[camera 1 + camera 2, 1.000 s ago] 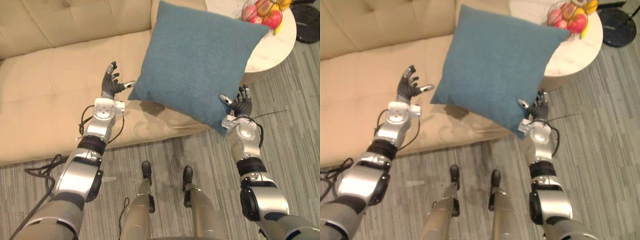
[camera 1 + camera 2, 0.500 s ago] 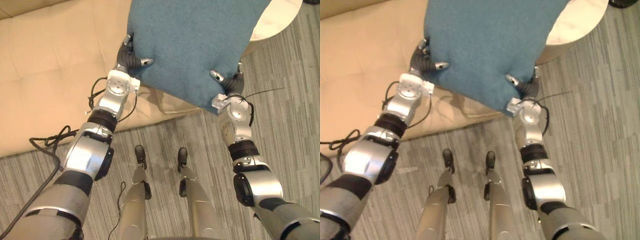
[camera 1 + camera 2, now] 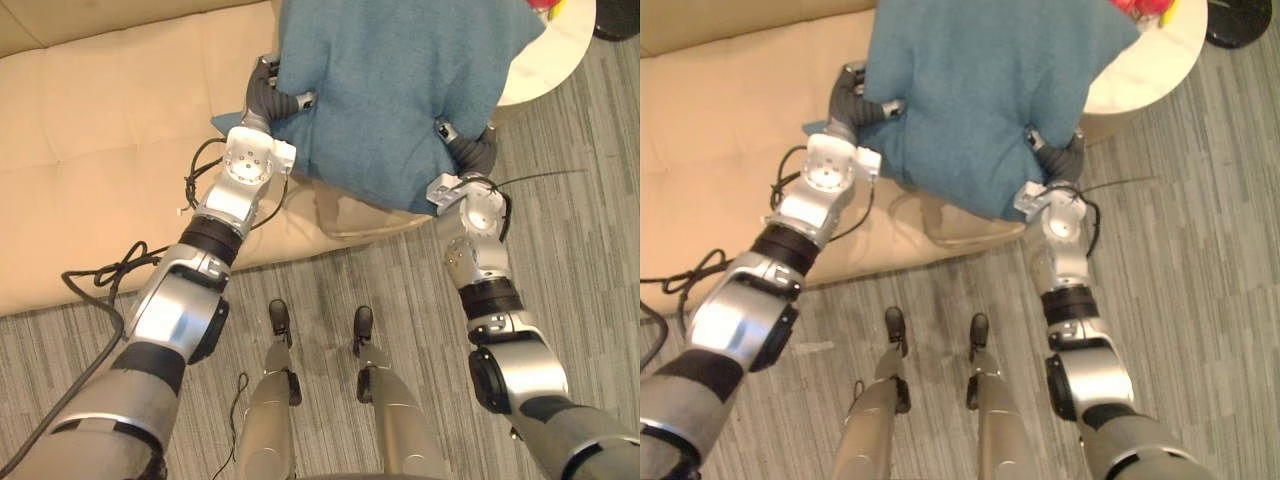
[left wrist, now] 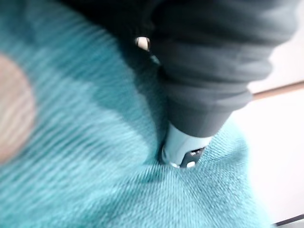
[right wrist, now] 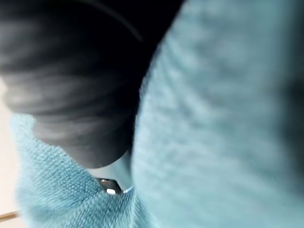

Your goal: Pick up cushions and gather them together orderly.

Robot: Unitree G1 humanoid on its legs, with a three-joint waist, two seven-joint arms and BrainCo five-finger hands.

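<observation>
Beige sofa (image 3: pixel 100 150) up front, grey striped floor (image 3: pixel 580 250) below it, round white table (image 3: pixel 545 70) at the robot's right.

- blue cushion (image 3: pixel 400 90) is still on the seat, being pinched between both hands, at the sofa's front edge
- left hand (image 3: pixel 266 98) clamps the cushion's left edge: thumb on the near face, fabric dimpled around it. Left wrist view confirms it, thumb tip (image 4: pixel 183 152) dug into the knit
- right hand (image 3: pixel 470 152) clamps the lower right corner the same way; its thumb tip (image 5: pixel 111 183) is buried in a fold

Step in hand, my read: grasp phase, hands closing on the cushion, placement not yet done.

How to do it well:
- move both arms together and hold the spacing, or the cushion sags or one pinch lets go
- both grips are low on the edges, so the top half is free to flop; go slow on any turn
- clear the table on the right before swinging
- set it down flat and square to the sofa back or to a neighbouring cushion, then release one hand at a time

Hidden or unclear:
- fingers of both hands are behind the cushion, so grip depth is a guess from the thumbs
- cushion's top edge is cut off at the frame
- table top is mostly covered; red and yellow bits (image 3: pixel 1135 5) at the frame edge, can't identify them
- can't tell where the cushions get gathered, and no second one is in frame
- wrist views are pressed up against fabric, no use for placement
</observation>
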